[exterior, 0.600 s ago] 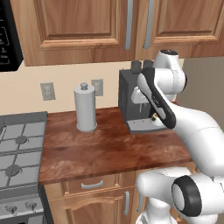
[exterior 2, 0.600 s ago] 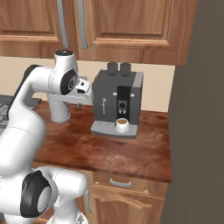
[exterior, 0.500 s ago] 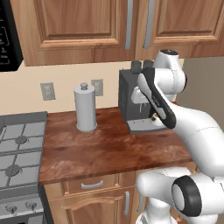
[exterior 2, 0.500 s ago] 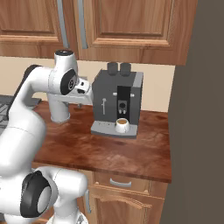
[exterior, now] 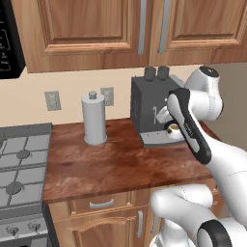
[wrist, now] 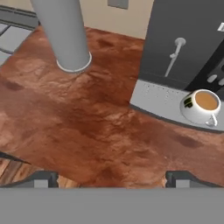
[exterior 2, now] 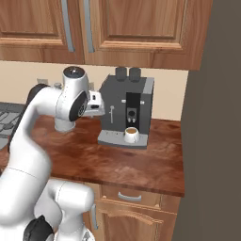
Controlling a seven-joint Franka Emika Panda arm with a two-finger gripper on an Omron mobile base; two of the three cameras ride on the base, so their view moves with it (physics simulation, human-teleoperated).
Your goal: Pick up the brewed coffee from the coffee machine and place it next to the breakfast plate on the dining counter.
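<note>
The brewed coffee [wrist: 202,105], a white mug with dark markings and light-brown coffee, stands on the grey drip tray [wrist: 159,99] of the coffee machine [wrist: 183,39]. The mug [exterior 2: 131,134] sits under the spout of the dark boxy machine [exterior 2: 126,110], as the left base view also has it [exterior: 173,130]. My gripper [wrist: 111,178] is open, its fingertips wide apart with nothing between them. It hovers above the wooden counter, in front of the machine and short of the mug. The hand [exterior 2: 95,104] hangs out in front of the machine. The breakfast plate and the dining counter are out of view.
A grey paper towel roll [exterior: 94,119] stands upright on the counter [exterior: 116,164] left of the machine [exterior: 153,111], well away from my hand's path [wrist: 63,35]. A gas stove [exterior: 21,159] adjoins the counter's left end. Wall cabinets hang above; a dark tall panel [exterior 2: 212,117] bounds the right.
</note>
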